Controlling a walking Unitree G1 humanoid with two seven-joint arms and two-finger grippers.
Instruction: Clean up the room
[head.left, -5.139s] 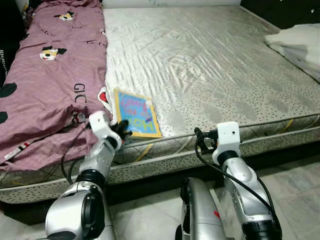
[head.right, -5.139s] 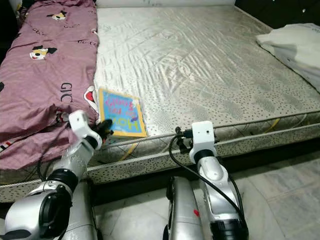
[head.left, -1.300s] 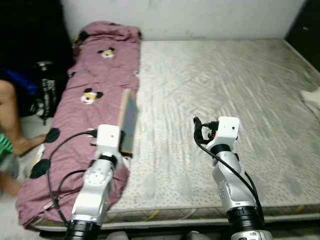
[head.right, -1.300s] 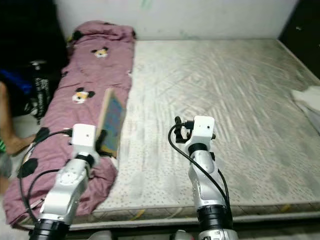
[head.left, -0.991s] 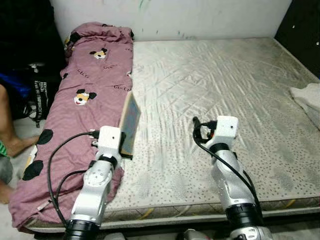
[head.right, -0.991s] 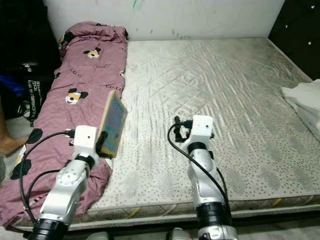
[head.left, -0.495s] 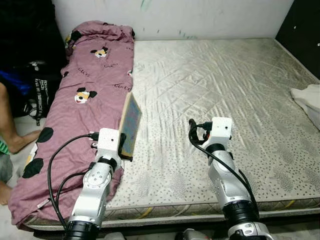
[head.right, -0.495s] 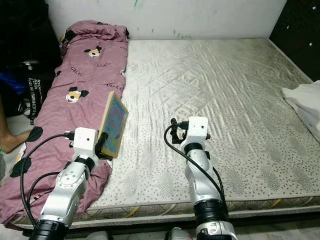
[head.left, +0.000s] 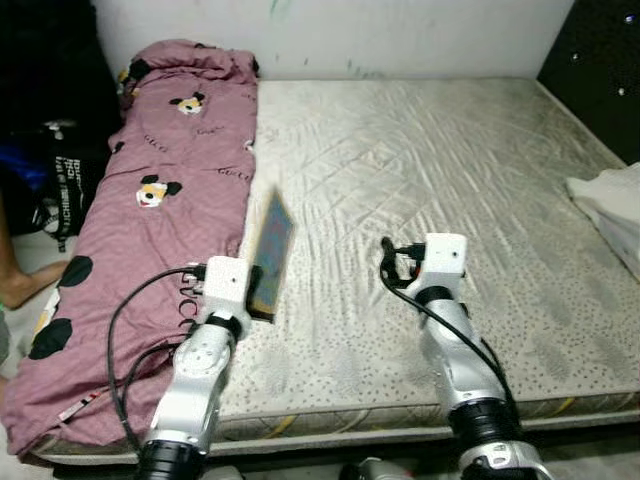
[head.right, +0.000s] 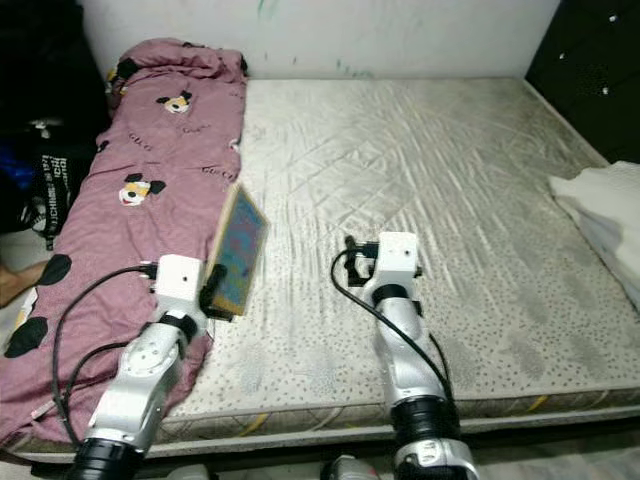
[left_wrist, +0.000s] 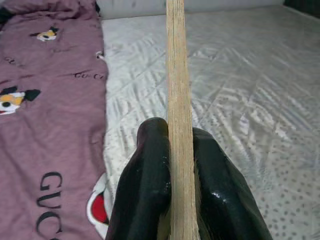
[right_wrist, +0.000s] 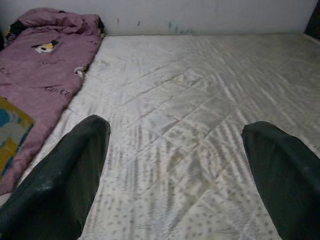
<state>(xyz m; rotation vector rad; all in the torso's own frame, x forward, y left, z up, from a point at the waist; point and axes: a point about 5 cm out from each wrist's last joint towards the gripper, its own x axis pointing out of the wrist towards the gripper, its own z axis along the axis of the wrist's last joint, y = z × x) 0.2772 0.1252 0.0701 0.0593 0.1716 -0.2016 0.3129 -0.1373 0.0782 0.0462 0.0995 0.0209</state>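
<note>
A thin, colourful picture book (head.left: 270, 250) stands on edge above the bare mattress (head.left: 430, 170), next to the purple blanket (head.left: 150, 190). My left gripper (head.right: 212, 292) is shut on its lower edge; in the left wrist view both black fingers (left_wrist: 145, 185) press the book's tan spine (left_wrist: 177, 100). My right gripper (right_wrist: 175, 165) hovers over the mattress near its front edge, with its fingers (right_wrist: 60, 175) spread wide and nothing between them.
A white folded cloth (head.left: 610, 205) lies at the mattress's right edge. A dark bag (head.left: 55, 160) sits on the floor left of the bed, and a person's foot (head.left: 15, 285) is beside it. A dark cabinet (head.left: 600, 60) stands at the back right.
The camera has shifted slightly. The book in my left gripper has tipped and moved a little to the right; five seconds ago it lay flat on the mattress's front edge.
</note>
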